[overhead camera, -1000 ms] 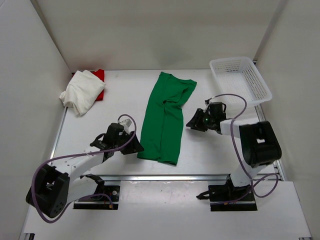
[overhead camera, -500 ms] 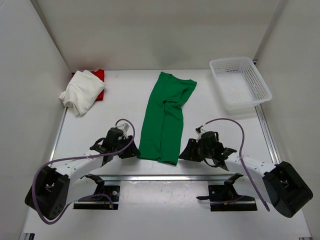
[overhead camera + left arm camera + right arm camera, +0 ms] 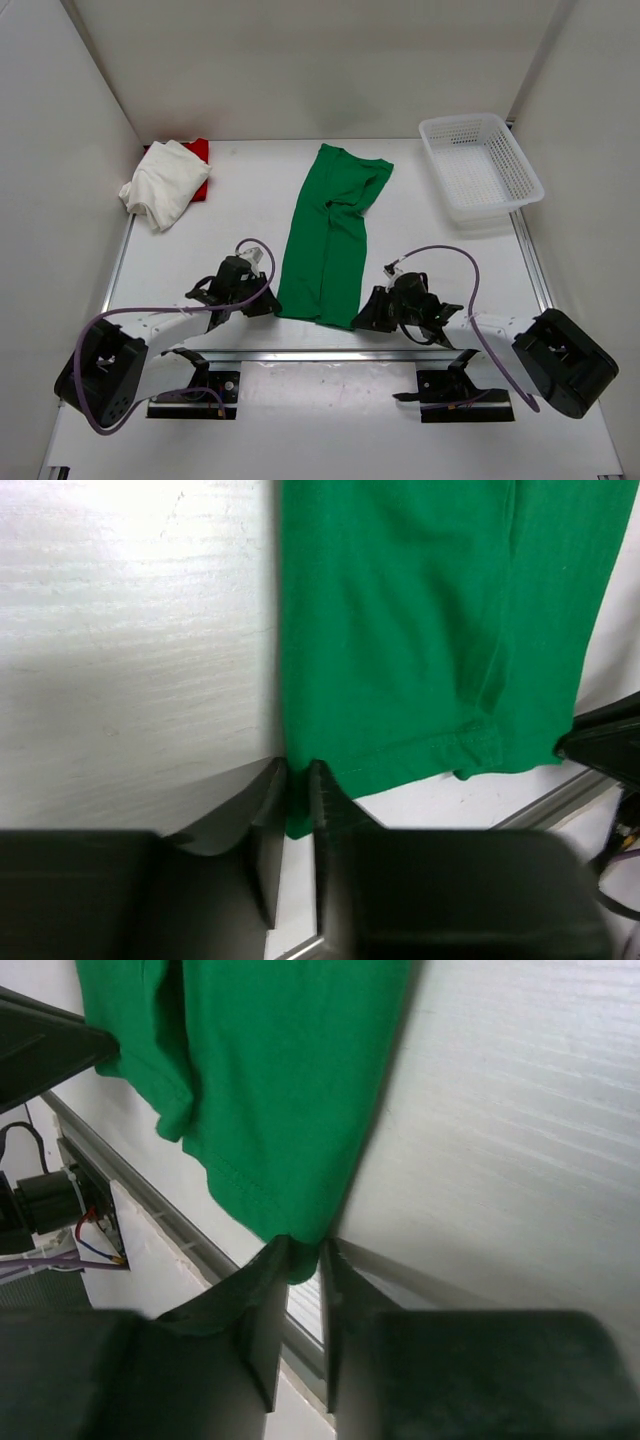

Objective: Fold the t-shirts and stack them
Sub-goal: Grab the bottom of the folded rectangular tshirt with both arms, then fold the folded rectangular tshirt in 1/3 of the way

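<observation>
Top view: the left gripper [image 3: 268, 306] and the right gripper [image 3: 360, 321] lie low on the desk [image 3: 230, 200] at the 2 lower corners of the green t-shirt [image 3: 333, 235]. The shirt is spread as a long narrow strip from the upper centre of the frame down to just above the rail [image 3: 300, 353] at the desk's lower edge. Left wrist view: the left gripper [image 3: 297, 805] has its jaws drawn narrow, with the lower left corner of the green t-shirt [image 3: 400, 630] pinched between its 2 fingers [image 3: 263, 830]. The hem runs to the right from the grip, and the cloth lies flat on the desk [image 3: 130, 630]. Right wrist view: the right gripper [image 3: 300, 1265] is likewise narrow, its 2 fingers [image 3: 262, 1310] closed on the other hem corner of the green t-shirt [image 3: 270, 1070]. At the upper left of the top view, the white t-shirt [image 3: 163, 185] lies crumpled over the red t-shirt [image 3: 200, 150], of which only a small part shows. The white mesh basket [image 3: 483, 118] stands at the upper right, well apart from all 3 t-shirts.
</observation>
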